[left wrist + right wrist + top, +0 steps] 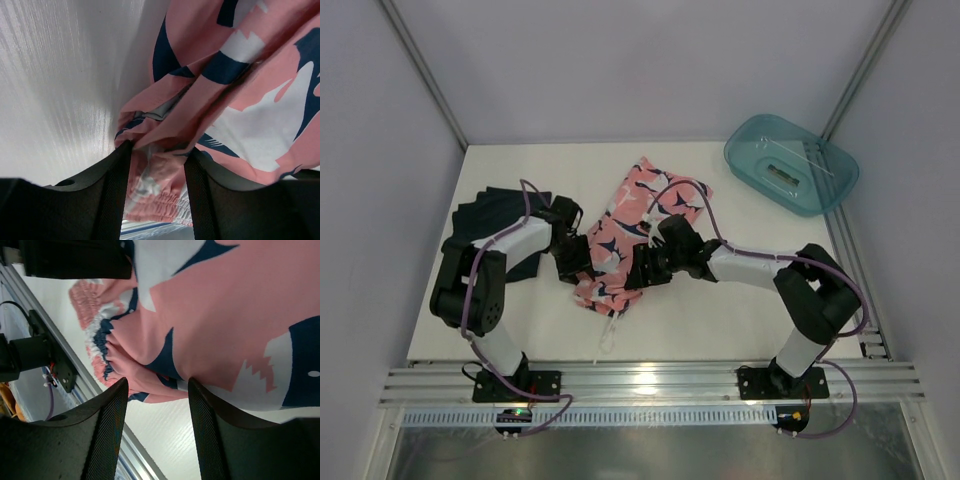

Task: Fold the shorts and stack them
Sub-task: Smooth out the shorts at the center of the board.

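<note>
My left gripper [159, 150] has its jaws pinched on a bunched wad of the salmon pink shorts [632, 220], whose gathered waistband fills the gap between them. My right gripper [157, 385] holds its jaws apart at the opposite edge of the same pair, with a fold of hem just between the tips, and I cannot tell whether they grip it. That pair lies rumpled mid-way across the white table [740, 310] between my arms, a white drawstring [610, 335] trailing toward the near edge. The dark navy shorts [485, 210] lie at the left, partly under my left arm, and a translucent teal tub [820, 200] sits at the far right.
</note>
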You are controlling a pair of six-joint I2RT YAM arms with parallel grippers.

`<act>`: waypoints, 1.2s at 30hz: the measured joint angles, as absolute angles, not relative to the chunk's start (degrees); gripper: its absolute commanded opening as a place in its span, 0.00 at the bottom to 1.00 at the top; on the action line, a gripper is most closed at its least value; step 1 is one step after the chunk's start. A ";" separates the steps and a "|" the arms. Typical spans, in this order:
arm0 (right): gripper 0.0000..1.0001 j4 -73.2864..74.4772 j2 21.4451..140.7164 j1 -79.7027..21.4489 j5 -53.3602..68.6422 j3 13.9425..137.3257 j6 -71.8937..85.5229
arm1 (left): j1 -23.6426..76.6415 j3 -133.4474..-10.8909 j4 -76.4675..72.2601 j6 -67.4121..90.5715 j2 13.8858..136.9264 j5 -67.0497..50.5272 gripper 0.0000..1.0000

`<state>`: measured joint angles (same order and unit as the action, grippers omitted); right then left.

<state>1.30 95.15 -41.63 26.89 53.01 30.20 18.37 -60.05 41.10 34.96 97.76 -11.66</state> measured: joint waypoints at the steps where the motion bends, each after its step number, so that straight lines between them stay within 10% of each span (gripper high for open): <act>1: 0.55 0.69 96.05 -41.85 26.68 52.45 30.48 | 18.37 -59.81 40.84 35.14 97.71 -11.64 0.49; 22: 0.54 15.84 90.02 -36.69 10.96 50.72 26.87 | 23.24 -66.65 46.94 33.47 87.92 -10.35 0.54; 36: 0.52 6.92 98.43 -54.33 12.23 66.72 29.02 | 12.71 -78.76 49.17 31.00 97.54 -7.92 0.53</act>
